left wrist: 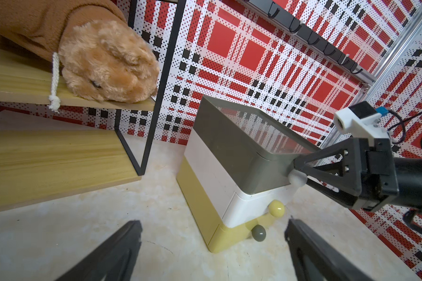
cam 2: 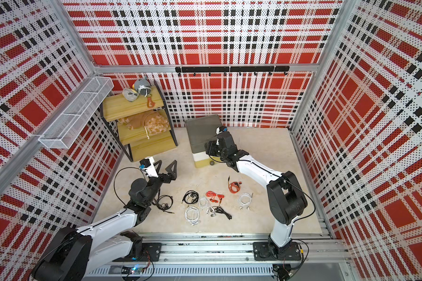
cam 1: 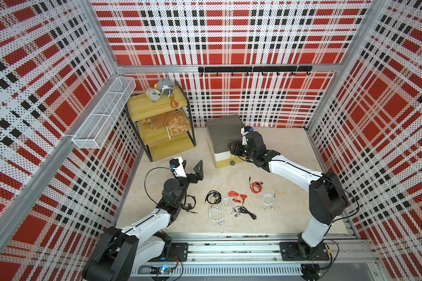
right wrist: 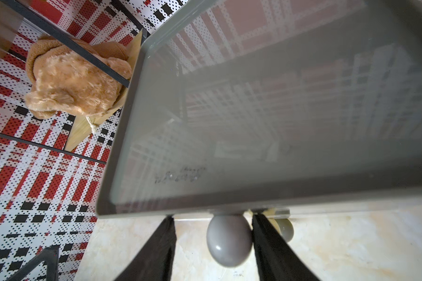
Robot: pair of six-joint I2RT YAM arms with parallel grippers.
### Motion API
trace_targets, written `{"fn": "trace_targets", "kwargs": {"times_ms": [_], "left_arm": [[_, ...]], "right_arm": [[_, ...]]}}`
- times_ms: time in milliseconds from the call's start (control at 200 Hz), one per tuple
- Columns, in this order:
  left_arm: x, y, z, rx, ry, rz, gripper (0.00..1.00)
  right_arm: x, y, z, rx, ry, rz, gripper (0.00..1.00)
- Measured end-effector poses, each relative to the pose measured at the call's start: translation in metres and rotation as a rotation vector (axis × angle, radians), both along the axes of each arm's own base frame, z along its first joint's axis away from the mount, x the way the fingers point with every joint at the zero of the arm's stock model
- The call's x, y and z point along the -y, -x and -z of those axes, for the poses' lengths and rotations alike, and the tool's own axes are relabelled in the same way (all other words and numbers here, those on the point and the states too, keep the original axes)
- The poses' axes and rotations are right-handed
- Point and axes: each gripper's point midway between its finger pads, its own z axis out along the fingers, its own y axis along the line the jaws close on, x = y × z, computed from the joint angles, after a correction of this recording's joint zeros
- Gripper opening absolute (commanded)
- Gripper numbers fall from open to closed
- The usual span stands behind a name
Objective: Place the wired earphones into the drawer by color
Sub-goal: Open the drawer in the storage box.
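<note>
Several wired earphones lie coiled on the floor in both top views: black, black [cam 1: 213, 196], red [cam 1: 238, 196], red [cam 1: 255, 186], white [cam 1: 268, 200], white [cam 1: 216, 214], white. The drawer unit [cam 1: 223, 136] has grey, white and yellow levels, all pushed in. My right gripper [right wrist: 213, 217] straddles the top drawer's grey knob [right wrist: 228, 239]; one finger touches it and a gap remains on the other side. From the left wrist view the right gripper [left wrist: 296, 175] is at that knob. My left gripper [cam 1: 193, 163] hangs open and empty left of the drawer unit [left wrist: 229, 155].
A wooden shelf [cam 1: 156, 102] with plush toys [cam 1: 171, 122] stands at the back left. A white wire basket [cam 1: 102, 114] hangs on the left wall and a black hook rail [cam 1: 253, 69] on the back wall. Another black earphone bundle [cam 1: 189, 204] lies beside the left arm.
</note>
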Motion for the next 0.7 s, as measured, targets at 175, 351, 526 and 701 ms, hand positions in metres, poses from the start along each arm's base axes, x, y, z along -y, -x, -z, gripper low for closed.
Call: {"fn": "trace_targets", "kwargs": {"times_ms": [175, 351, 526, 701], "left_arm": [[-0.0001, 0.0001, -0.0004, 0.001, 0.000, 0.000, 0.99], [-0.0011, 0.0012, -0.0036, 0.011, 0.003, -0.003, 0.99], [-0.0017, 0.0015, -0.0053, 0.016, 0.005, -0.006, 0.99], [-0.0019, 0.0018, -0.0058, 0.017, 0.005, -0.007, 0.99]], "right_arm": [[0.0009, -0.0004, 0.0046, -0.010, 0.008, 0.005, 0.46], [0.0032, -0.0007, 0.0065, -0.013, 0.019, 0.016, 0.37], [0.0042, -0.0009, 0.0074, -0.013, 0.026, 0.019, 0.33], [0.0044, -0.0010, 0.0074, -0.011, 0.030, 0.018, 0.29]]}}
